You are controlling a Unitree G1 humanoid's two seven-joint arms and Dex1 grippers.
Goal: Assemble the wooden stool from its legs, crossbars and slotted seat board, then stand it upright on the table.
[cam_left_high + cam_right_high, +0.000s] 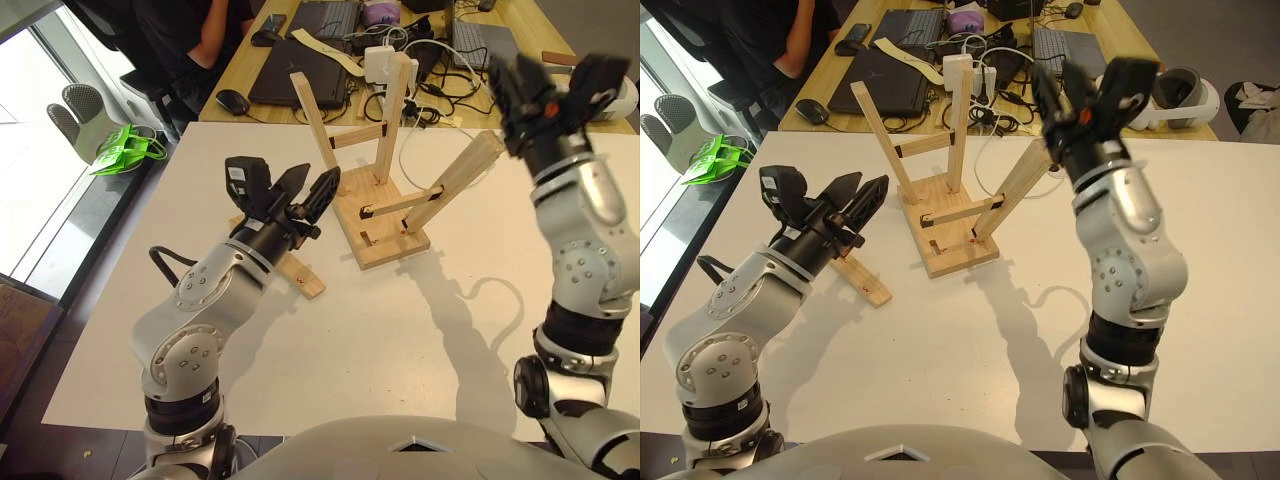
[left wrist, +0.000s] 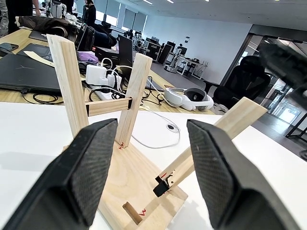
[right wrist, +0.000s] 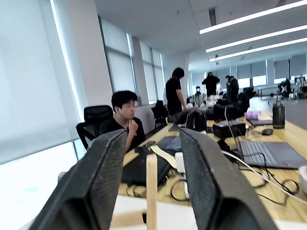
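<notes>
Stool is partly built and upside down at table (image 1: 400, 340) centre: seat board (image 1: 392, 247) lies flat, two legs (image 1: 393, 115) stand upright, joined by a crossbar (image 1: 357, 137). A third leg (image 1: 455, 180) leans right, its own crossbar (image 1: 400, 206) attached. Left gripper (image 1: 316, 180) hovers just left of the board, jaws released, above a loose wooden piece (image 1: 303, 276). Right gripper (image 1: 548, 72) is raised at far right, jaws released, holding nothing.

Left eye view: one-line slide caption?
Mid-assembly: seat board flat on table, two legs upright, a third leg leaning; open left gripper over a loose wooden piece, open right gripper raised.
</notes>
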